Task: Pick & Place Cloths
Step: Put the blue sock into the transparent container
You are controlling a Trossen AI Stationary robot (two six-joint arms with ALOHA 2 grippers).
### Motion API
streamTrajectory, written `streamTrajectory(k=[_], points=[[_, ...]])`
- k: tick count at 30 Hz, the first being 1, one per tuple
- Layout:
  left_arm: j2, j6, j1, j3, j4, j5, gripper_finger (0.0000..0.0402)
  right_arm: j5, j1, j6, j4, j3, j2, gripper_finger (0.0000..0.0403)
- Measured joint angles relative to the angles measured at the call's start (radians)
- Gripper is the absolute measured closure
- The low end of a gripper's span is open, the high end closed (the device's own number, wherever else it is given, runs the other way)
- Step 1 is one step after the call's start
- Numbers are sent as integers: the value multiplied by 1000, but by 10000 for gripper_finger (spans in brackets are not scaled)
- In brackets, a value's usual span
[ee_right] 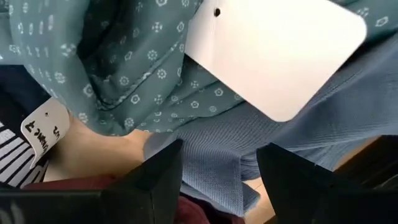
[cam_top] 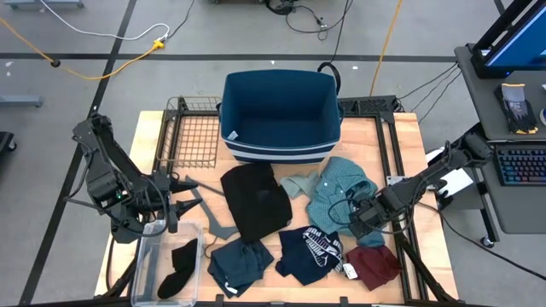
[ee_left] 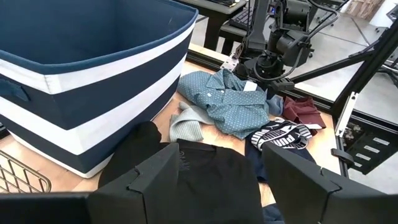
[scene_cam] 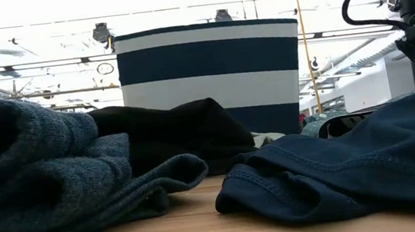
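Wooden table carries the cloths, spread limp before the striped bin. Left hand waits released beside the black garment. Right hand hovers released over the blue ribbed cloth: light, floppy, best pinched at a raised fold

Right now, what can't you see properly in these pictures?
- Bin: the low view shows only its striped wall, not the inside.
- Maroon cloth: right gripper covers part of it in the right wrist view.
- White tag: blank side shown, right wrist view.
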Motion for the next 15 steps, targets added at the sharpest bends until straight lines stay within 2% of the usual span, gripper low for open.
streamTrajectory(k=[6, 11, 15], points=[[0, 1, 0, 0, 0, 0, 167, -41, 0, 16, -14, 0, 0, 206], [0, 1, 0, 0, 0, 0, 167, 4, 0, 26, -7, 0, 0, 207], [0, 1, 0, 0, -1, 0, 167, 6, 0, 32, 15, -11, 0, 232]])
